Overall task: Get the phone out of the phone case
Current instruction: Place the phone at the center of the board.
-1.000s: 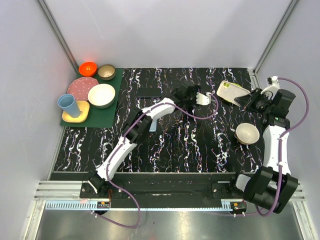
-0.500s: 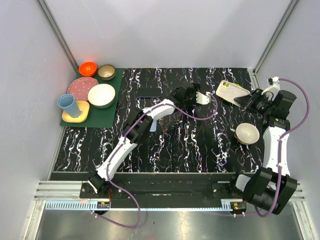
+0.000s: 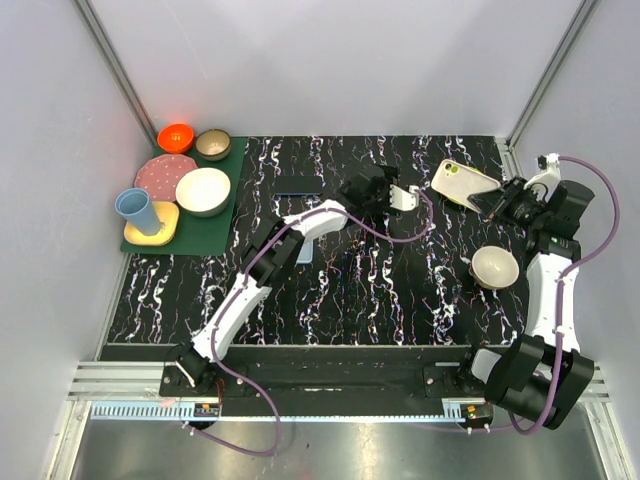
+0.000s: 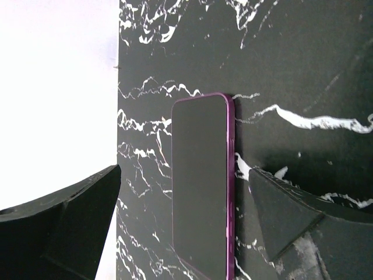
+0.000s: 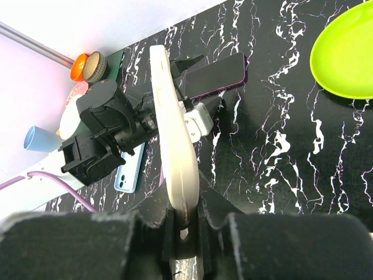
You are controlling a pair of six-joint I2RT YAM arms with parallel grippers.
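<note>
While the phone case [image 3: 460, 182] is clamped edge-on in the right gripper [image 3: 497, 204], raised at far right, the phone [image 4: 201, 186] is seen flat on the table [image 4: 303, 52]; it is straddled, untouched, by the wide-spread left gripper [image 4: 185, 172].

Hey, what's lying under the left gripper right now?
A purple phone lies flat, dark face up, on the black marble table, below the open left gripper. Its back is hidden against the table.

No readable text, label, brand, number or sign found on the phone [image 4: 201, 181], the phone case [image 5: 175, 140] or the tabletop [image 3: 380, 290].
</note>
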